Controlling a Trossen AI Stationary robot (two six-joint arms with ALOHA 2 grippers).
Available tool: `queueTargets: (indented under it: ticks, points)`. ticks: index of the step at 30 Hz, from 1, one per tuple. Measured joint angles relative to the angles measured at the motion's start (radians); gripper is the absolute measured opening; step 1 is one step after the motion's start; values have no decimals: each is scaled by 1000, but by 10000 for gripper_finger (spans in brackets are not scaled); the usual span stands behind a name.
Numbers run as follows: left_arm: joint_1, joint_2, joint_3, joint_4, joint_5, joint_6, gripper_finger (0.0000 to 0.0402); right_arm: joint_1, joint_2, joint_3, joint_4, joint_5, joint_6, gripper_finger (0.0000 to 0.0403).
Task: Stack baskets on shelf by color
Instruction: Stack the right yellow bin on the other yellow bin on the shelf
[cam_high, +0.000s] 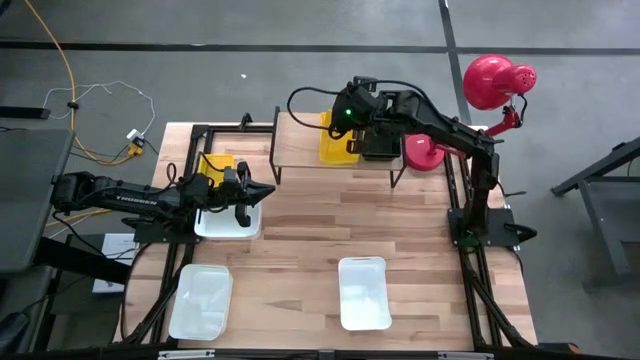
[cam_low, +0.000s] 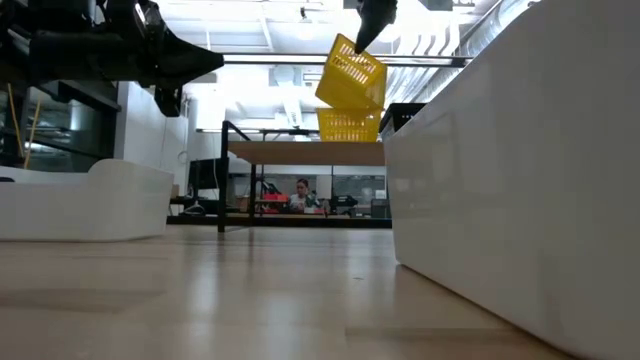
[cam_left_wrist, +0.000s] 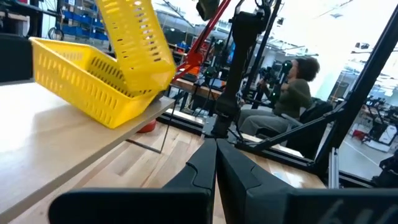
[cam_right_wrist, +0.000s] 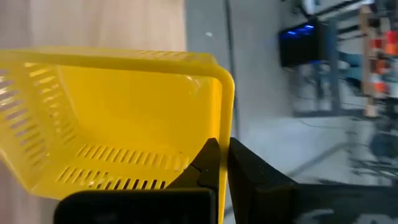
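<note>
Right gripper (cam_right_wrist: 219, 163), jaws clamped on a tilted, empty yellow basket (cam_right_wrist: 118, 130) above another yellow basket (cam_low: 349, 126) on the shelf (cam_high: 300, 150); left gripper (cam_high: 262, 190) jaws closed, empty.

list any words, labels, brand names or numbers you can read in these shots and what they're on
No readable text in any view.
Yellow baskets, white baskets, shelf: plain, no labels or marks showing.
Red lamp: no lettering visible.
Paper under the table's left edge: has print, too small to read.
Room behind the table, with blue bins and lit screens: too blurred to read anything.
</note>
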Motion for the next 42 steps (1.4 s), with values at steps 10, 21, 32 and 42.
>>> queueTargets:
  ticks: [10, 21, 32, 42]
  points:
    - [0, 0, 0, -32, 0, -29, 0, -38, 0, 0, 3, -7, 17, 25]
    - [0, 0, 0, -33, 0, -27, 0, -36, 0, 0, 23, -6, 21, 112]
    - [0, 0, 0, -33, 0, -27, 0, -81, 7, 0, 159, 11, 312, 154]
    - [-1, 0, 0, -42, 3, -27, 0, -150, 116, 0, 225, -93, 532, 18]
